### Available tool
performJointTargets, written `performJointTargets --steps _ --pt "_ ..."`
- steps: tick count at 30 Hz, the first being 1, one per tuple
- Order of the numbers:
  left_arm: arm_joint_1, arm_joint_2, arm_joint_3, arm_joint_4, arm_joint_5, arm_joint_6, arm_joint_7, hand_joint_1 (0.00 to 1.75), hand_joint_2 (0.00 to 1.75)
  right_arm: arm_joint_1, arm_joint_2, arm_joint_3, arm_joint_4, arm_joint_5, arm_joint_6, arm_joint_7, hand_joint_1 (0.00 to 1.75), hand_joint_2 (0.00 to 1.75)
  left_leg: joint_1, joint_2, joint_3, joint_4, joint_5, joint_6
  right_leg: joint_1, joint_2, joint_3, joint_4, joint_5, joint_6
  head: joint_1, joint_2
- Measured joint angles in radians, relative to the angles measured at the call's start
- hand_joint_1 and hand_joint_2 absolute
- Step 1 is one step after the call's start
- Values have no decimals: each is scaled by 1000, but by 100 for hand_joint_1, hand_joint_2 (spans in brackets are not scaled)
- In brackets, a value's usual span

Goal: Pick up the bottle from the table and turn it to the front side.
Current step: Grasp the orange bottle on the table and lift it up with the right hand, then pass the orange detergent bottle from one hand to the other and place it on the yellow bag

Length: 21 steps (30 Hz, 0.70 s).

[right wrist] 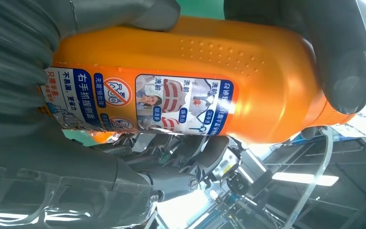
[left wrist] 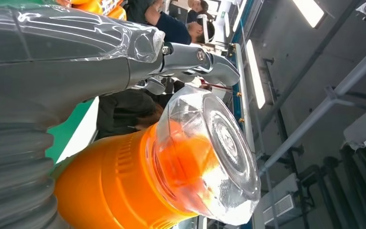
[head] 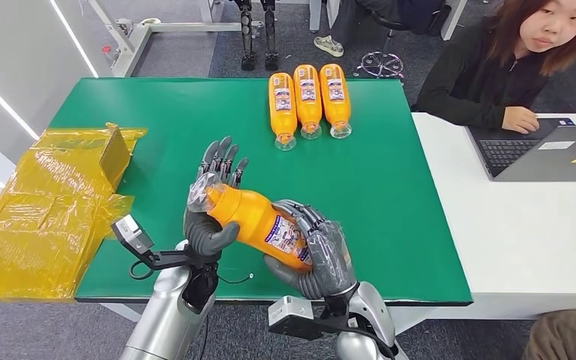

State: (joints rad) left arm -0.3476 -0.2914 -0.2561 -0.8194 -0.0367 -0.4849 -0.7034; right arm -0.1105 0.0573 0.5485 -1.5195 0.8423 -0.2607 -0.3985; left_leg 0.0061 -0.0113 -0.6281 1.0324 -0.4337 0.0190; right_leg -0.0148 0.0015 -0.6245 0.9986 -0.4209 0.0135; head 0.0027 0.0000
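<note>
The orange bottle (head: 259, 223) is lifted clear of the green desk (head: 390, 195), above its near edge, lying tilted between both hands. The left hand (head: 211, 202) grips the end with the clear cap, thumb curled under the neck and fingers raised behind it, so most of the cap is visible in the head view; the left wrist view shows the clear cap (left wrist: 209, 152) close up, with the orange body behind it cut off by the frame. The right hand (head: 316, 247) wraps the bottom end, its fingers covering much of the printed label (head: 289, 236). In the right wrist view the label (right wrist: 143, 102) faces the camera, its small print hard to read, and one side edge is buried under the grey palm. Three more orange bottles (head: 308, 99) lie side by side near the far edge of the desk. Crumpled yellow plastic wrap (head: 52, 202) hangs over the left edge. A person (head: 517, 60) sits at a laptop (head: 547, 154) on the adjoining white desk, partly cut off.
</note>
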Motion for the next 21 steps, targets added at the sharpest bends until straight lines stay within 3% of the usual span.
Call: performJointTargets --steps 6,13,14,17,18,21 --pt "2 -2 -1 -4 15 -17 0 0 175 5 18 -1 56 -73 50 -50 175 175 0 0 0 -1 0 0 0 0 0 0 0 0 0 0" --pt "26 9 -1 -26 22 -33 0 0 175 -11 42 5 207 -131 32 -142 175 175 0 0 0 -1 0 0 0 1 -1 0 0 -1 0 0" --pt "29 11 -1 -28 21 -34 0 16 175 -13 44 8 221 -135 27 -148 175 175 0 0 0 -1 0 0 0 1 -1 0 -1 -1 0 0" --pt "38 17 -1 -34 20 -41 0 130 175 -15 47 15 246 -141 11 -157 175 175 0 1 0 -1 0 0 0 1 -1 0 -1 -1 0 0" --pt "40 19 -1 -36 21 -44 0 158 175 -13 47 17 249 -141 6 -158 175 175 0 1 0 -1 0 0 0 1 -1 0 -1 -1 0 0" --pt "46 21 -1 -40 21 -52 0 173 175 -3 47 23 250 -140 -15 -156 175 175 0 1 0 -1 0 0 0 1 -1 0 -1 -1 0 0"
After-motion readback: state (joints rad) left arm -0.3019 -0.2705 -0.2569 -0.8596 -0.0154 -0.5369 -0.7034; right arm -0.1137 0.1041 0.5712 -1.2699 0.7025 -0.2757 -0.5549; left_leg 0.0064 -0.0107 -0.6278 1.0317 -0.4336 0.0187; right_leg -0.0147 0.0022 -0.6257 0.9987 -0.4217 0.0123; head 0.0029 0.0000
